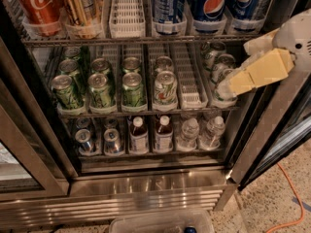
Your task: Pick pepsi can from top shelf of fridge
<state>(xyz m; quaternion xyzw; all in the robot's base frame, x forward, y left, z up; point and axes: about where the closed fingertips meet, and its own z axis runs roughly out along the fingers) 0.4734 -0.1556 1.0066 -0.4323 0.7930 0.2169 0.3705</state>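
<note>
**Target.** The pepsi can [167, 5] stands upright at the front of its lane on the top shelf [97, 41], right of centre in the fridge [146, 198]. Its white small-print panel faces outward, so no logo shows. That sets it apart from the two logo cans [210, 6] in the lanes to its right. A slotted tray [127, 8] to its left has no can at its front. Beyond that stand a gold can [80, 6] and the Coke can [36, 6].

**Placement.** Each can sits in a lane behind a clear front stop. The lanes keep the rows straight, and the stops keep the cans from sliding off the rack. The stop covers the can's base, so in my judgement a grasp must land on the body above it.

**Gripper.** The gripper [238, 66] hangs at the right side of the opening, level with the middle rack and just in front of the cans there [218, 62]. Its jaws stand apart and hold nothing. It is below and to the right of the target and well apart from it.

**Assessment.** The pick is not yet begun. The arm needs to rise and shift left. The neighbouring logo can is close, so clearance on that side is the main risk.
</note>
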